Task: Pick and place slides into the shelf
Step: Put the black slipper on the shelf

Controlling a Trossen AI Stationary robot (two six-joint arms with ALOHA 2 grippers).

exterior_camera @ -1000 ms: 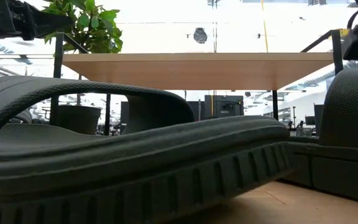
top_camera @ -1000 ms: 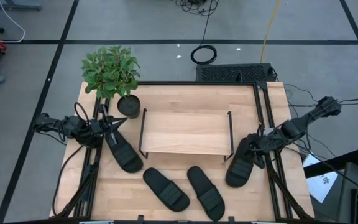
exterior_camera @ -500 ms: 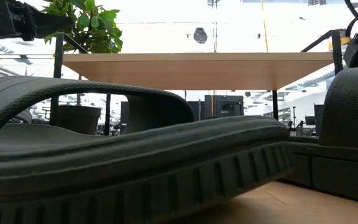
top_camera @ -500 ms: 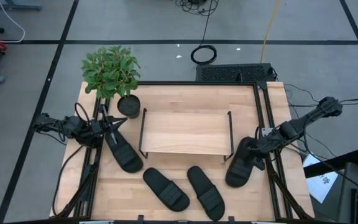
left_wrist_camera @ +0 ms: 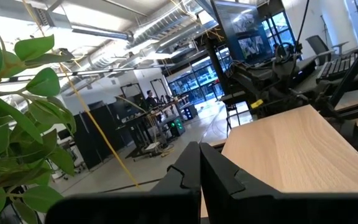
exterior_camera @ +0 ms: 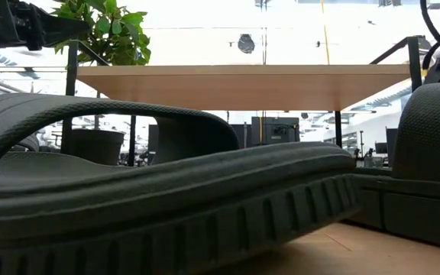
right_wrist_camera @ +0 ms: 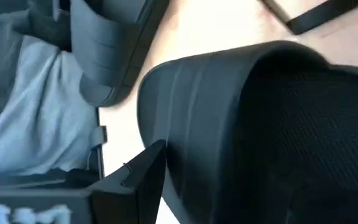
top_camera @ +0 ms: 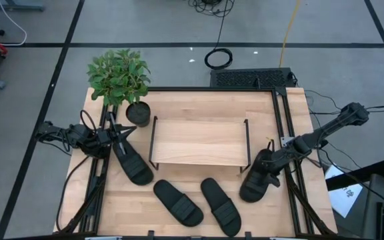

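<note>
Shelf [top_camera: 199, 142] sits mid-table in the high view, its top board bare. Four slides lie on the table [top_camera: 199, 107] around it: the left slide [top_camera: 131, 162] just beside the shelf's left frame, two front slides [top_camera: 177, 203] [top_camera: 220, 206] side by side before the shelf, the right slide [top_camera: 259, 175] at its right front corner. Left gripper [top_camera: 121, 134] hangs over the far end of the left slide, near the pot [top_camera: 138, 113] and plant [top_camera: 118, 75]. Right gripper [top_camera: 274, 162] is at the right slide's outer edge, touching it.

Low view: a front slide [exterior_camera: 166, 206] fills the foreground, strap arching over the sole. Shelf board [exterior_camera: 243, 86] spans behind it, nothing visible beneath it. The other front slide [exterior_camera: 431, 153] stands tall at the right edge.

Left wrist view: the left gripper's fingers [left_wrist_camera: 219, 177] are pressed together, holding nothing; the shelf top [left_wrist_camera: 291, 149] lies ahead, plant leaves [left_wrist_camera: 17, 124] at one side.

Right wrist view: the right slide [right_wrist_camera: 260, 137] fills the frame, one finger [right_wrist_camera: 143, 180] against its edge. Cannot tell whether these fingers clamp the slide or are spread.
</note>
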